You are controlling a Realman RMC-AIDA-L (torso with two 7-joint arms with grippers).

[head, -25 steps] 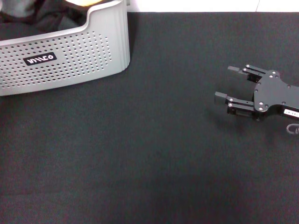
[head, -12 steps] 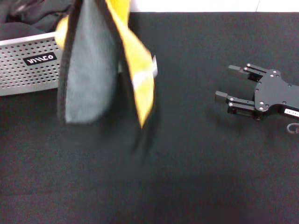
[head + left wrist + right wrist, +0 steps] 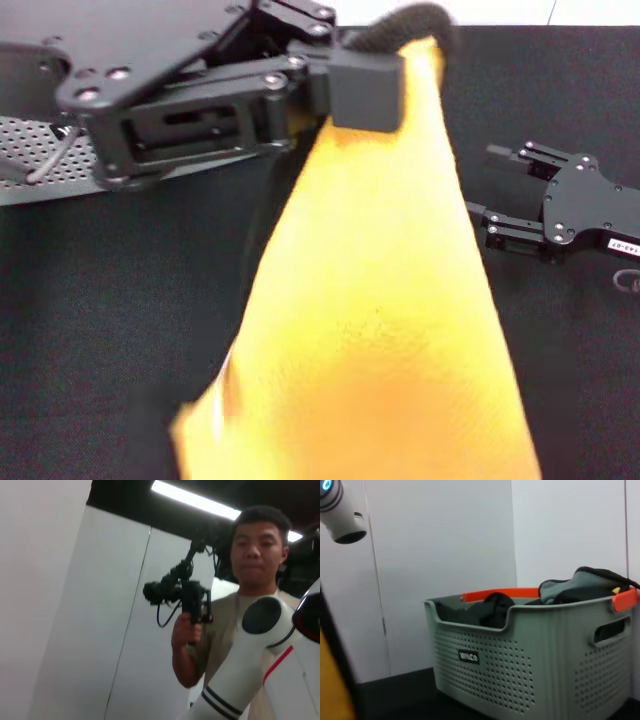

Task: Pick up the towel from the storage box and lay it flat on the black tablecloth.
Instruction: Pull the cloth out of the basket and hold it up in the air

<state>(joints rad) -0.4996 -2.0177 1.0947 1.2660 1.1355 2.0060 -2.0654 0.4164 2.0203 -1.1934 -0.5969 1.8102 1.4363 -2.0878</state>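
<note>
One towel (image 3: pixel 380 330) hangs from left gripper (image 3: pixel 365 85)

towel (image 3: pixel 380 330): bright orange-yellow, deeper orange patch low down, dark grey-black edging along top. tablecloth (image 3: pixel 110 300): black, fine grainy speckle. storage box (image 3: pixel 530 660): light grey, dotted perforated walls, small black label with white letters, orange rim pieces; dark grey cloths piled inside. left gripper (image 3: pixel 365 85): matte black, silver screw heads. right gripper (image 3: pixel 480 180): black too, tiny white label. walls behind: plain white.
</note>
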